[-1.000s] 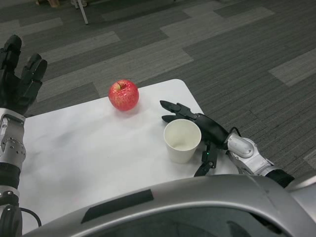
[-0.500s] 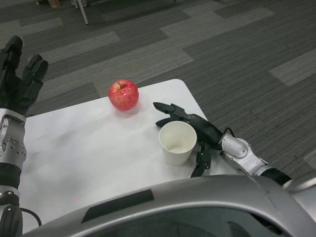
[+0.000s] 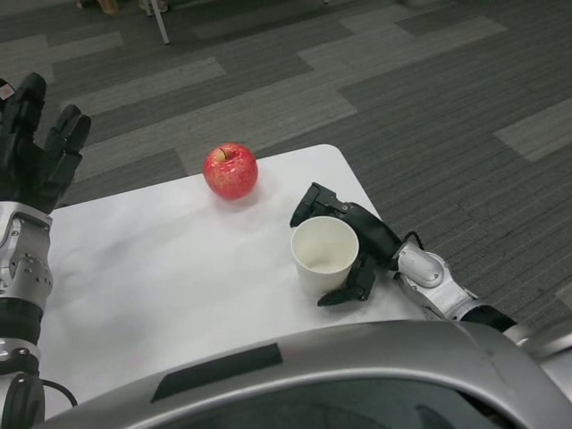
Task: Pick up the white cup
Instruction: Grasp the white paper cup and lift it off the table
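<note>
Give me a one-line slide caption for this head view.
Right hand wraps around the white cup on the table, red apple behind, left hand raised.

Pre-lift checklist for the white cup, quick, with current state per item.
1. White cup upright on the table: ok.
2. Right hand wrapped around the cup, fingers at the far side, thumb at the near side: ok.
3. Firm contact on the cup wall: cannot tell.
4. Cup empty, nothing to spill: ok.
5. Red apple apart from the cup and hand: ok.
6. Left hand raised at the table's left edge, holding nothing, out of the path: ok.
</note>
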Controlling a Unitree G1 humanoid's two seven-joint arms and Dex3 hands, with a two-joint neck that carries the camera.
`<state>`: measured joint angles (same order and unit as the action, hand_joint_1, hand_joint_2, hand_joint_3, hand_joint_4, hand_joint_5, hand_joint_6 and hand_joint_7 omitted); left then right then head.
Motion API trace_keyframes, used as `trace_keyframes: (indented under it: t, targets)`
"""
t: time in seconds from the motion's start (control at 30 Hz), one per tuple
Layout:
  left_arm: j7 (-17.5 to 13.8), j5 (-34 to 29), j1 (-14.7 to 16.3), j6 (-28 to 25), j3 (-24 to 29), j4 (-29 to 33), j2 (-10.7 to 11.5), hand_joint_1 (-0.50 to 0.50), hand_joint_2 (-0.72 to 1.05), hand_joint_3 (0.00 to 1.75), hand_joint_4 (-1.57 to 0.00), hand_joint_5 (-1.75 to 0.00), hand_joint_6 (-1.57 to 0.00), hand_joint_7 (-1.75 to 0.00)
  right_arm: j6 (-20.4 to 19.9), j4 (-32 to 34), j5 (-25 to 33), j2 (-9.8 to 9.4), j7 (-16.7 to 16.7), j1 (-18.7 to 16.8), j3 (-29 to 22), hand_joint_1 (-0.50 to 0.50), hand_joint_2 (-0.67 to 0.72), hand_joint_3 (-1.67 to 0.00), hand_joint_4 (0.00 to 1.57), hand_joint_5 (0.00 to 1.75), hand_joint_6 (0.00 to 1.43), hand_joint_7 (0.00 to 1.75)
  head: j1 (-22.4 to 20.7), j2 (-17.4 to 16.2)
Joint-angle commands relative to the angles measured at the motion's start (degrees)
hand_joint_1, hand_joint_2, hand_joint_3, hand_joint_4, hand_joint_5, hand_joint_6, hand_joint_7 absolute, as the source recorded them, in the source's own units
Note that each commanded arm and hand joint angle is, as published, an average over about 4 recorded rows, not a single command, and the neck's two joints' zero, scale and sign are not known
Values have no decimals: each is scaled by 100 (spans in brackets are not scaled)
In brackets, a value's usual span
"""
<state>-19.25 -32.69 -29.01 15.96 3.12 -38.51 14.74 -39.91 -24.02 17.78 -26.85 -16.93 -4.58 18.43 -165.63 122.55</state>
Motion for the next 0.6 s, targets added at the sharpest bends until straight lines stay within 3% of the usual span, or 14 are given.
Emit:
trace_keyframes:
  t: [0.03, 0.07, 0.17, 0.37, 0.6]
  targets:
    - [8, -14, 66, 100, 121, -46, 50, -41, 87, 9, 0, -21, 0, -14, 320, -406, -126, 0, -47, -126, 139, -7, 3, -97, 120, 170, 64, 162, -15, 1]
    - [8, -16, 75, 109, 132, -44, 53, -41, 87, 9, 0, -21, 0, -16, 306, -420, -117, -9, -47, -102, 128, -5, 1, -95, 142, 167, 74, 161, -15, 1]
    - [8, -18, 90, 118, 145, -42, 55, -41, 87, 9, 0, -21, 0, -16, 262, -442, -84, -42, -47, -51, 57, -4, -3, -95, 157, 162, 91, 161, -5, -3]
    - [8, -18, 97, 118, 141, -46, 55, -41, 87, 9, 0, -21, 0, -14, 181, -332, -42, -180, -65, 19, -252, -4, -15, -95, 155, 153, 105, 154, -33, -41]
    - [8, -42, 97, 118, 106, -60, 72, -41, 87, 9, 0, -21, 0, -14, 223, 117, -40, -506, -71, 269, -681, -4, -18, -97, 151, 143, 103, 154, -71, -34]
